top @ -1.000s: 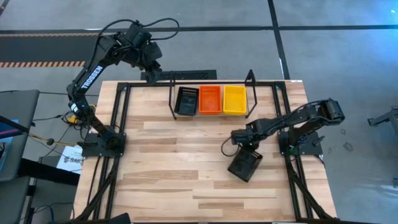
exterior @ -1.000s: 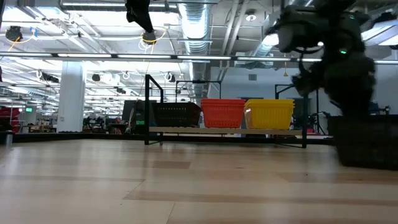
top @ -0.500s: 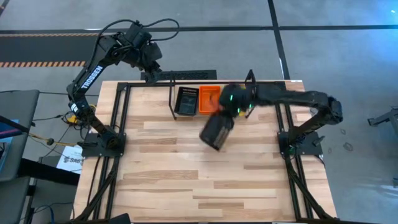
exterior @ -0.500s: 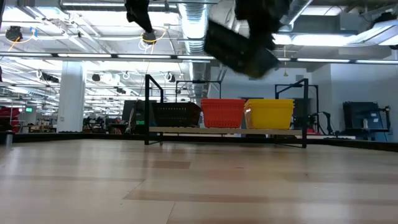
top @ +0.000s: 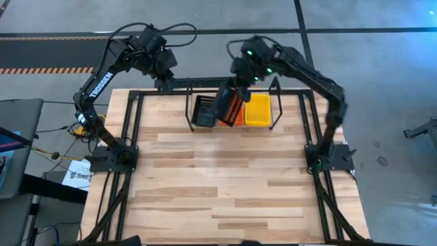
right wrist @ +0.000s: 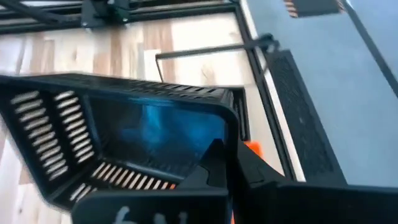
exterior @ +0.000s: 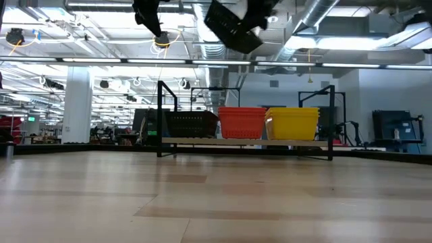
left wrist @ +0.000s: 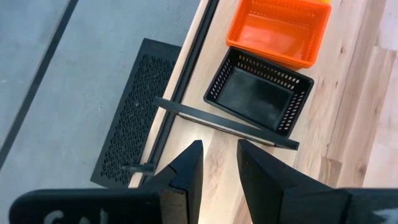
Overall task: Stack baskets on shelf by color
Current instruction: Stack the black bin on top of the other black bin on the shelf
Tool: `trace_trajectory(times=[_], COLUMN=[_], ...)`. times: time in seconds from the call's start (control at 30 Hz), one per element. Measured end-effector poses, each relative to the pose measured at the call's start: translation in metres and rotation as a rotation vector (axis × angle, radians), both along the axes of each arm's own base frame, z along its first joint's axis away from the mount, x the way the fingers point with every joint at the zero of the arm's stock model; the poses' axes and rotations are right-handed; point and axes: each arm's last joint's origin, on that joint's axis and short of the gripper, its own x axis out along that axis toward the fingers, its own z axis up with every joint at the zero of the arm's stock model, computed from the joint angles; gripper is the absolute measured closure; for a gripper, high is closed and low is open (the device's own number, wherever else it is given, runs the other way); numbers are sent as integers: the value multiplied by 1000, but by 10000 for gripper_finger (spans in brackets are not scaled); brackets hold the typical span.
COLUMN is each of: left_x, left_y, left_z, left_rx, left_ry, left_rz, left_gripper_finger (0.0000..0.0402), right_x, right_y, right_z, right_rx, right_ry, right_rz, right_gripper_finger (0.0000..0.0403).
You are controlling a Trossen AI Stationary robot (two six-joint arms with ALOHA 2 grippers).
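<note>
Your right gripper [top: 235,85], jaws clamped on the black plastic mesh basket [top: 226,106], has swung it from mid-table to above the thin black rod shelf [top: 188,109], ready for stacking; left gripper [left wrist: 217,163] waits slightly parted.

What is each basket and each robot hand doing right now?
Held black basket: in the air, tilted, above the shelf.
Black basket on shelf: sitting upright, empty.
Orange basket: on the shelf, middle spot.
Yellow basket: on the shelf, right end.
Shelf: standing at the table's far edge.
Right gripper: fingers shut on the held black basket.
Left gripper: fingers open, empty, behind the shelf's left end.
</note>
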Motion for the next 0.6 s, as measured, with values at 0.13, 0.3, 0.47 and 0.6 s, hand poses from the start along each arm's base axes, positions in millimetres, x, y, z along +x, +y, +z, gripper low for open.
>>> trace_trajectory(times=[0.13,0.3,0.47,0.6], left_x=[-1,-2,-2,0], left_y=[0,-1,-1,1], left_z=[0,-2,-2,-1], left_rx=[-1,-8,-6,-7], left_ry=[10,37,36,5], left_rz=[4,12,13,43], left_gripper_finger=[315,315,315,315], right_x=[29,54,72,78], right_y=[-25,-43,-56,-51], right_z=[-5,-33,-62,-64], right_rx=[5,44,79,50], right_ry=[-20,-86,-44,-36], right_rz=[113,215,197,224], right_gripper_finger=[398,398,398,398])
